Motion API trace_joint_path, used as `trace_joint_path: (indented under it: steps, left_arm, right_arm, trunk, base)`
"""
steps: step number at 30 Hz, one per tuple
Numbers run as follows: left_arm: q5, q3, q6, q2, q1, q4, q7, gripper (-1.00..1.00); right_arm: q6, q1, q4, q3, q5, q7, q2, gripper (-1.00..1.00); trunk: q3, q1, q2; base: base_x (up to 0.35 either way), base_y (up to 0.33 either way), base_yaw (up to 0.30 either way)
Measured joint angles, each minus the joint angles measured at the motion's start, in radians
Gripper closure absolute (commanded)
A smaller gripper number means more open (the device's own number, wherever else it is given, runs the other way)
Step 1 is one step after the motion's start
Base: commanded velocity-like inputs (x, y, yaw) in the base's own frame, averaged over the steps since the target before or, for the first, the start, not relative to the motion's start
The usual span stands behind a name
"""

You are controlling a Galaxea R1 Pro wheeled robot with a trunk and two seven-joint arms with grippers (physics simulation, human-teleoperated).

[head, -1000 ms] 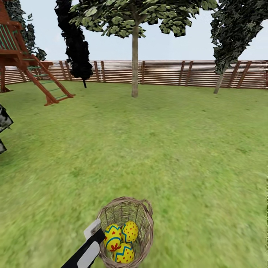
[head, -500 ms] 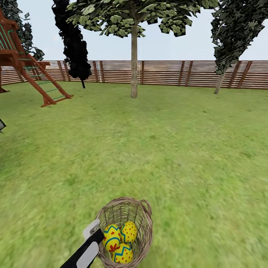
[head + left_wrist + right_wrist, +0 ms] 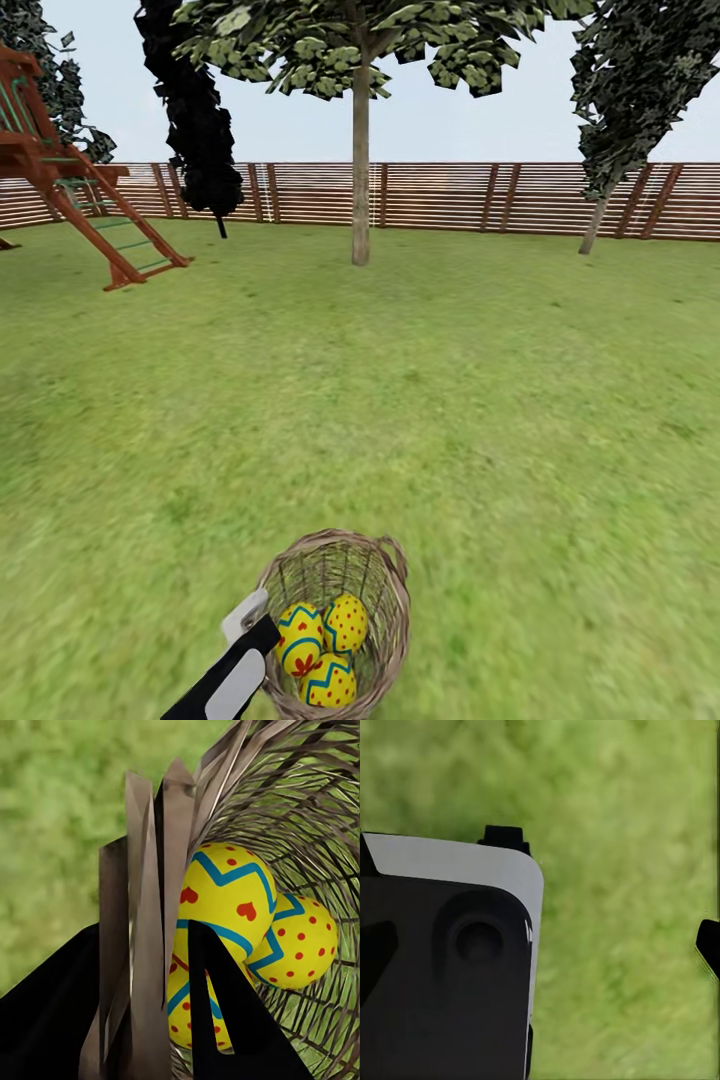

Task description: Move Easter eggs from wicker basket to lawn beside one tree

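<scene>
The wicker basket (image 3: 338,622) was seen low in the head view, carried above the lawn (image 3: 450,400) and tilted so that its open mouth faced up and away. All three Easter eggs (image 3: 324,648) were lying together inside it, touching one another: one with red hearts (image 3: 225,896), one with red dots (image 3: 300,941) just beside it, and a third (image 3: 187,1012) partly hidden beneath them. The left tool (image 3: 252,625) was clamped on the basket's rim at its near left side; in the left wrist view one dark finger (image 3: 225,1020) was seen inside the basket in front of the eggs and the other (image 3: 45,1012) outside the woven wall, with the rim pinched between them. Of the right tool, one dark tip (image 3: 709,945) was seen at the left edge and one at the right edge of the right wrist view, above blurred grass and beside a black-and-white part of the robot (image 3: 450,960), so it was wide apart. Far across the grass, a tree (image 3: 360,150) with a pale bare trunk and a light green crown was standing before a slatted wooden fence (image 3: 480,195). A narrow black-leaved tree (image 3: 195,110) was seen to its left, a darker tree (image 3: 630,100) to its right, and a red-brown play frame (image 3: 70,190) with a ladder at the far left.
</scene>
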Motion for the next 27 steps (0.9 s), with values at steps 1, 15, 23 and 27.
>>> trace_joint_path:
  steps: [1,15,23,27]
  left_arm:
    - [0.000,0.000,0.000,0.000,0.000,0.000,0.000,1.00]
    - [0.001,0.000,0.000,0.000,0.000,0.000,0.000,1.00]
    - [0.002,0.000,0.000,0.000,0.000,-0.001,0.000,1.00]
    - [-0.001,0.000,0.000,0.000,0.000,-0.001,0.000,1.00]
  right_arm:
    - [0.000,0.000,0.000,0.000,0.000,0.000,0.000,-1.00]
    - [0.000,0.000,0.000,0.000,0.000,0.000,0.000,-1.00]
    - [0.000,0.000,0.000,0.000,0.000,0.000,0.000,-1.00]
    - [0.000,0.000,0.000,0.000,0.000,0.000,0.000,-1.00]
  trunk:
    - [0.000,0.000,0.000]
    - [0.000,0.000,0.000]
    - [0.000,0.000,0.000]
    - [0.000,0.000,0.000]
  base:
    - [0.341,0.000,0.000]
    - [0.341,0.000,0.000]
    - [0.341,0.000,0.000]
    - [0.341,0.000,0.000]
